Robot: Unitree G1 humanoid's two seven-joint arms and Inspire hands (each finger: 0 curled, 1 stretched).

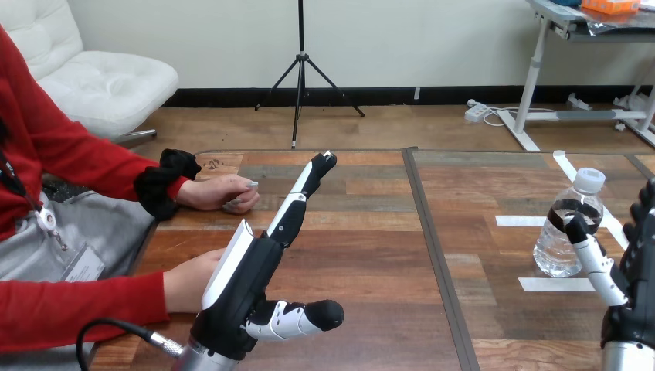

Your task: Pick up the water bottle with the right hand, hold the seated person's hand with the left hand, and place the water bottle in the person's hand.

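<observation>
A clear water bottle with a white cap and dark label stands upright on the table at the right. My right hand is open just right of it, thumb near the bottle's side, fingers straight and not closed round it. My left hand is raised at the lower left, open, fingers pointing up and away over the table. The person's nearer hand lies on the table edge right behind my left hand; I cannot tell if they touch. The person's farther hand rests loosely closed on the table.
The wooden table has a dark seam down its middle. White tape strips mark the surface around the bottle. The person sits at the left edge with both red-sleeved arms on the table.
</observation>
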